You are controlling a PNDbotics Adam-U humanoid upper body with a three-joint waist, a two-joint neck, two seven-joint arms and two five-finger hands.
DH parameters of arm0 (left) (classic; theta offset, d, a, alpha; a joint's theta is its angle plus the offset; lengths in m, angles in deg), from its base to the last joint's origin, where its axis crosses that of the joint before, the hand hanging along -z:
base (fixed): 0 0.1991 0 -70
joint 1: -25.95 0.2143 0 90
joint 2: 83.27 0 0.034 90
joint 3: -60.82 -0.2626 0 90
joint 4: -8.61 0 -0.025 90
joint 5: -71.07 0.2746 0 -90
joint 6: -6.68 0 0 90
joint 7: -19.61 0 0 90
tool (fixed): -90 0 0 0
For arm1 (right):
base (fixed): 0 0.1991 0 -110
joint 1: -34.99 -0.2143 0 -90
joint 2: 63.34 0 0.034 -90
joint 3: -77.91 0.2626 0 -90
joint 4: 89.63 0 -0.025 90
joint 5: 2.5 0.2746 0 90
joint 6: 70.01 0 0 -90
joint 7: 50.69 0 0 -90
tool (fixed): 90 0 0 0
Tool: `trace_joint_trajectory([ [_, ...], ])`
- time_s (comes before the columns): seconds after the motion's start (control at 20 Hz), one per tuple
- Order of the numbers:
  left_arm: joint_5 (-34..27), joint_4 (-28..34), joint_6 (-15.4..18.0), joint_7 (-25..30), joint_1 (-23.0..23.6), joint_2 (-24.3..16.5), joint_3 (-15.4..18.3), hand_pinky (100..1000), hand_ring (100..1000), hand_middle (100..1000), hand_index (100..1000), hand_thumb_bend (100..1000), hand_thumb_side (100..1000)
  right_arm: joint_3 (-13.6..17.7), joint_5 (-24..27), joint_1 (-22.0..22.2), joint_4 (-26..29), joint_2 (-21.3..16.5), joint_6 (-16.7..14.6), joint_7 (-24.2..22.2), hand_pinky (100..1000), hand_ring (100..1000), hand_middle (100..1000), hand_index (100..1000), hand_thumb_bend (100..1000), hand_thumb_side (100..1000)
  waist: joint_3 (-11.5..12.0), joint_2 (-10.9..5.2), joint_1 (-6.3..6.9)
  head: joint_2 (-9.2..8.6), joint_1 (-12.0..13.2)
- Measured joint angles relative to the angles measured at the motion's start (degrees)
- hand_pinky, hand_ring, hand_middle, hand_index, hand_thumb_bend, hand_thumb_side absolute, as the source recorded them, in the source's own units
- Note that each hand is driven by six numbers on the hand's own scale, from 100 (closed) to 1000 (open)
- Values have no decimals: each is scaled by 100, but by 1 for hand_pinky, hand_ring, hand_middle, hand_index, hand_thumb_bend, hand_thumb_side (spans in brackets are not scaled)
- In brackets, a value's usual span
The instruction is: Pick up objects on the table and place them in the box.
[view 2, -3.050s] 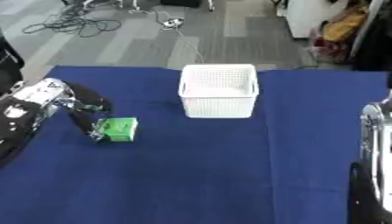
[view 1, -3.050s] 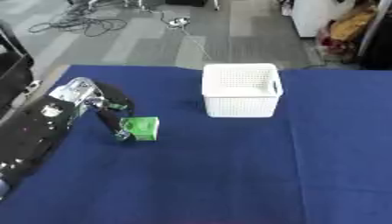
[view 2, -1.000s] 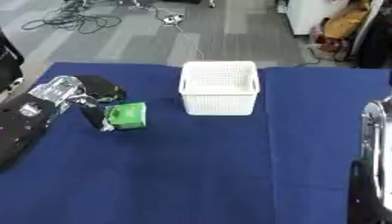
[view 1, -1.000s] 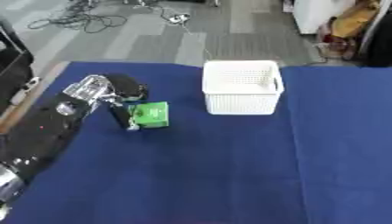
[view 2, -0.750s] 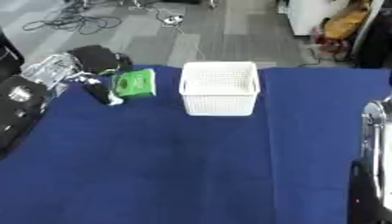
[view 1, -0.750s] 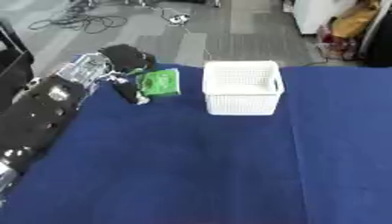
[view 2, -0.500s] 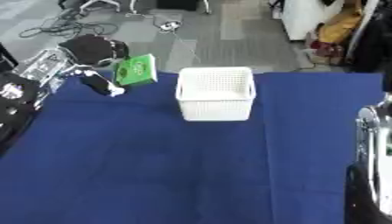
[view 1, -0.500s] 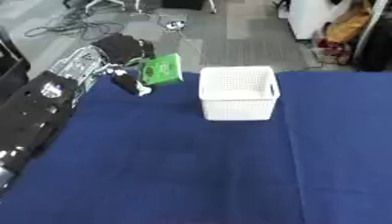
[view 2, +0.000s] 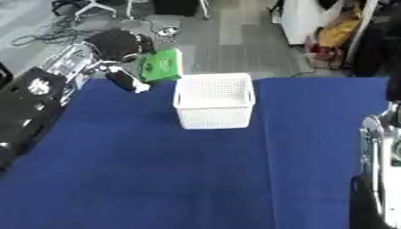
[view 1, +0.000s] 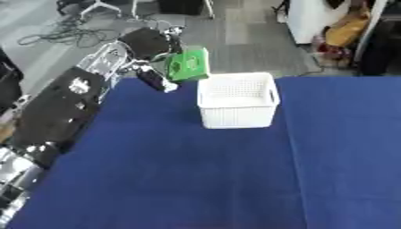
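Carrying the green packet (view 1: 188,65) in my left hand (view 1: 149,47), fingers clasped round it, I hold it just left of the basket (view 1: 235,106) on the blue desk (view 1: 172,170). Seen from the right eye, it should clear the rim before I release.

I'm getting even, fairly bright overhead light, nothing harsh. The blue counter (view 1: 196,179) reads flat and evenly lit, no glare on the cloth. The white basket (view 1: 235,105) throws only a faint, soft shadow at its base. Both eyes are soft all over, and I see motion smear on the left hand (view 1: 149,47) and the green packet (view 1: 188,65) it holds. The floor beyond looks pale and washed. The black arm's detail is lost in darkness.
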Motion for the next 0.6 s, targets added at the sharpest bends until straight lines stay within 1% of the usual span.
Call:
trace_joint_trajectory([
  [0.15, 255, -223, 60, -476, -101, 277, 31, 100, 100, 100, 270, 100, 731, -18, 0, -22, 0, 64, -7, 9, 180, 280, 266, 501, 100, 1000, -58, 18, 4, -46, 59],
  [0.2, 364, -310, 79, -616, -145, 356, 40, 100, 100, 100, 287, 100, 739, -19, 0, -22, 0, 88, -13, 13, 180, 280, 266, 502, 100, 1000, -77, 25, 8, -48, 81],
  [0.25, 492, -410, 88, -727, -188, 430, 54, 100, 100, 100, 272, 100, 732, -22, 0, -22, 0, 99, -19, 18, 180, 280, 266, 502, 100, 1000, -95, 32, 16, -48, 97],
  [0.3, 616, -516, 88, -812, -230, 496, 64, 100, 100, 158, 356, 100, 759, -27, 0, -22, 0, 100, -23, 20, 180, 279, 266, 501, 100, 1000, -102, 35, 19, -48, 110],
  [0.35, 754, -632, 80, -858, -260, 554, 89, 100, 100, 172, 368, 100, 757, -34, 0, -22, 0, 112, -25, 20, 180, 279, 266, 501, 100, 1000, -114, 35, 21, -48, 129],
  [0.4, 895, -753, 66, -870, -282, 600, 105, 184, 214, 319, 489, 100, 821, -42, 2, -22, 0, 132, -26, 20, 180, 279, 266, 502, 100, 1000, -128, 35, 21, -49, 135],
  [0.45, 1034, -866, 61, -860, -284, 643, 125, 568, 597, 658, 711, 117, 975, -50, 3, -22, 0, 146, -28, 22, 180, 279, 266, 502, 100, 1000, -132, 35, 23, -49, 136],
  [0.5, 1186, -972, 64, -817, -284, 670, 130, 767, 823, 867, 825, 167, 1000, -51, 3, -22, 0, 147, -30, 23, 180, 279, 266, 502, 100, 1000, -132, 35, 24, -49, 136],
  [0.55, 1338, -1071, 83, -725, -284, 691, 141, 899, 917, 959, 877, 240, 1000, -52, 4, -22, 0, 147, -31, 24, 180, 279, 266, 501, 100, 1000, -132, 35, 25, -49, 136],
  [0.6, 1499, -1154, 106, -599, -284, 699, 156, 1000, 1000, 1000, 932, 320, 1000, -52, 4, -22, 0, 147, -33, 25, 180, 280, 266, 502, 100, 1000, -133, 35, 25, -49, 136],
])
